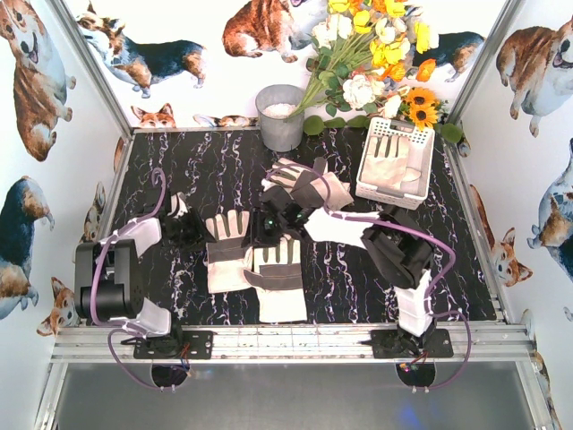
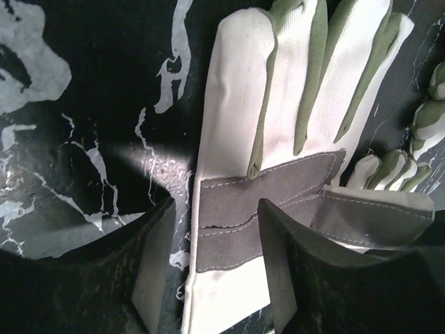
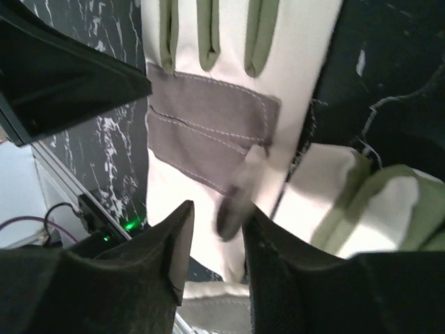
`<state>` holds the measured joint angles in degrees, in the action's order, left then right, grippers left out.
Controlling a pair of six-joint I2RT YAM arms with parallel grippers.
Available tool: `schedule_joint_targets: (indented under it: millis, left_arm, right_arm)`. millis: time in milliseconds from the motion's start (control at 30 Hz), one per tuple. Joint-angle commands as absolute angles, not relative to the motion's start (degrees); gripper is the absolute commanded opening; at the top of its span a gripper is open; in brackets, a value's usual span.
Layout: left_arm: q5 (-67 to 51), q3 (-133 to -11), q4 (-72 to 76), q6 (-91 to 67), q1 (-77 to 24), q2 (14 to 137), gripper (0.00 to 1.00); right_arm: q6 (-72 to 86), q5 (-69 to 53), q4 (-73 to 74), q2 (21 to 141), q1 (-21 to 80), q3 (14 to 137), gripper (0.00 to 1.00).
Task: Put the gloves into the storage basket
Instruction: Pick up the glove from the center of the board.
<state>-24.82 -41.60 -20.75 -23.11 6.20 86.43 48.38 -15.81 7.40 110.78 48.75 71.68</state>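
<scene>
Four or more gloves show from above. One already lies in the basket (image 1: 428, 157) at two o'clock on the tabletop (image 1: 161, 179), a flat pair sits mid-tabletop, and a crumpled heap (image 1: 309, 184) lies toward twelve. My left fingers (image 1: 183, 231) are at the nine o'clock edge of the near glove (image 1: 228, 249). My right fingers (image 1: 282, 215) hang at the heap's seven o'clock side. The carry worries me: two arms heading for one small basket could cross. The bucket (image 1: 280, 116) and flowers (image 1: 372, 45) also crowd the basket's ten and twelve o'clock sides.

From the left wrist, my left fingers (image 2: 212, 271) stand part spread, astride the cuff edge of the near glove (image 2: 278, 104) without pinching it. Cloth this flat may slip out, or I may scrape the tabletop and catch only a thin fold. A second glove (image 2: 379, 216) overlaps at three o'clock and could drag along.

From the right wrist, my right fingers (image 3: 212, 257) leave a narrow gap with a blurred grey fold (image 3: 233, 205) in it. I cannot tell whether they grip it. A hold on so little cloth could let the glove (image 3: 208, 104) swing loose and snag its neighbour (image 3: 389, 209) at four o'clock.
</scene>
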Motion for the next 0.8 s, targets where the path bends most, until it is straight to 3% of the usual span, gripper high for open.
schedule_joint_targets:
  millis: [0,200,300,600,767]
  left_arm:
    - [-24.28,-41.99,-20.64,-23.47,5.26,89.53,0.42]
    - [-23.23,-42.22,-20.56,-23.74,4.82,90.35,0.13]
    - [-21.75,-42.36,-20.27,-23.73,4.77,88.43,0.0]
    - [-16.62,-41.13,-21.95,-26.89,4.76,68.13,0.0]
    - [-20.35,-42.65,-26.6,-28.93,4.55,58.34,0.17]
  right_arm:
    - [48.06,-18.02,4.48,113.17,49.54,77.46,0.29]
    - [47.8,-19.84,3.38,114.0,49.83,78.76,0.01]
    - [46.96,-21.52,3.08,113.47,49.91,80.07,0.0]
    - [41.6,-24.63,7.95,103.98,49.83,84.19,0.0]
    - [39.58,-23.74,13.73,94.83,49.54,81.84,0.0]
